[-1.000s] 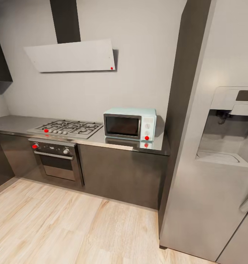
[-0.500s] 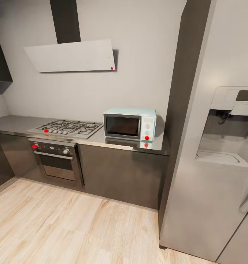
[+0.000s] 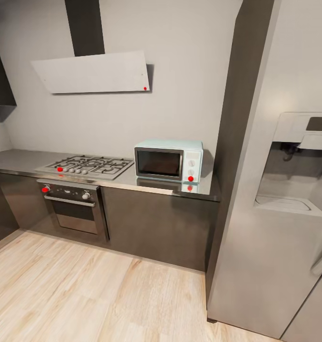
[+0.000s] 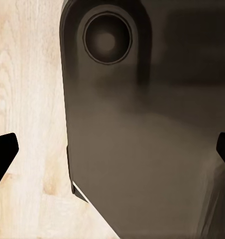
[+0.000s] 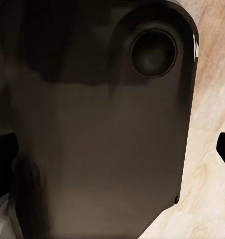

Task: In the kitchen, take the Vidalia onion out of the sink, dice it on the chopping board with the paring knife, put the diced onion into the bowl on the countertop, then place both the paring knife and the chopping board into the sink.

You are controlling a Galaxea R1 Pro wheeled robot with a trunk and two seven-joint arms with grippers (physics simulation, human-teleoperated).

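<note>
The left gripper is seen spread wide, its two dark fingertips at opposite edges of the left wrist view with nothing between them; the right gripper is likewise spread and holds nothing, both fingertips showing at opposite edges of the right wrist view. Beneath both, the robot's own dark base is seen over the pale wooden floor (the arms appear to hang straight down).

Further out, in the head view, a worktop carrying a gas hob and a pale blue microwave is faced, with an oven below, an extractor hood above and a tall grey fridge close at the right.

The onion, board, knife, bowl and sink cannot be located from these pictures; they are judged to lie elsewhere in the kitchen, so no step of the task is judged begun.

Several risks are judged from here: the fridge could be clipped by the base or right arm if a turn is made tightly, since it stands so near; the wrong counter could be approached, this one being no part of the task; time could be lost in searching if the turn is made away from the sink.
</note>
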